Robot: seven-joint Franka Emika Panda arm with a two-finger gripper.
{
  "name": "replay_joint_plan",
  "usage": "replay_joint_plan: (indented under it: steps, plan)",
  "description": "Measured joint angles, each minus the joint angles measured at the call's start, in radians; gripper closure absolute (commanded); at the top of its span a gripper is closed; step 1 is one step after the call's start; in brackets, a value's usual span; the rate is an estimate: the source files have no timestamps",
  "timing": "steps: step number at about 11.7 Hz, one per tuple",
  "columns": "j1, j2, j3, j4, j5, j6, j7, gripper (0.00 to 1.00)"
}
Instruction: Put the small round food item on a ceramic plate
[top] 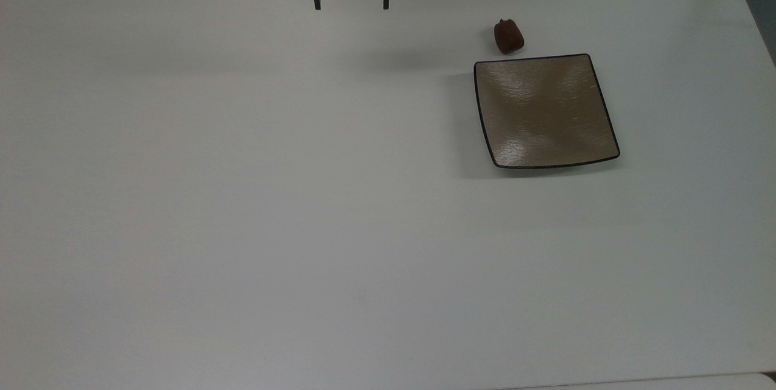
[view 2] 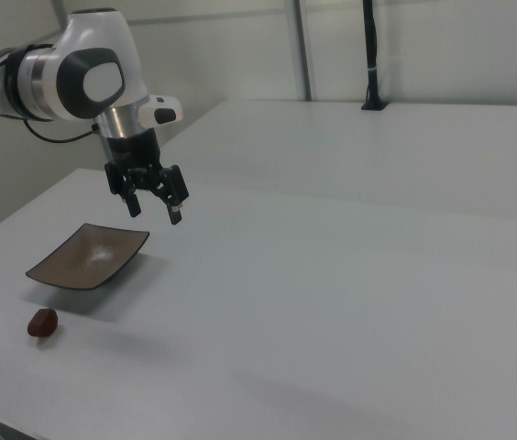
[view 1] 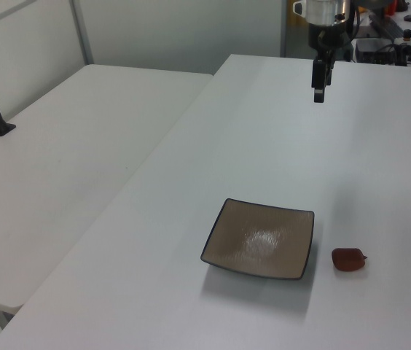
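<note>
Nothing picked yet, looks like the approach step. Gripper (top: 351, 6) hangs above the white table (top: 242, 196) with fingers spread, nothing between them, well apart from both items. Small round food item (top: 508, 37) (dark reddish-brown lump, tiny stem nub) sits on the table just beside the square brown ceramic plate (top: 545, 112), off the edge nearer the top view's top, not touching. Plate is bare. Next move, I'd say: travel over the lump, descend, close on it.
</note>
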Motion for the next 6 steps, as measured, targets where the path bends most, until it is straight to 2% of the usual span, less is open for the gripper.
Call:
replay_joint_plan:
  steps: [6]
  plan:
    - [0.000, 0.000, -0.005, -0.005, -0.017, 0.000, 0.000, 0.00]
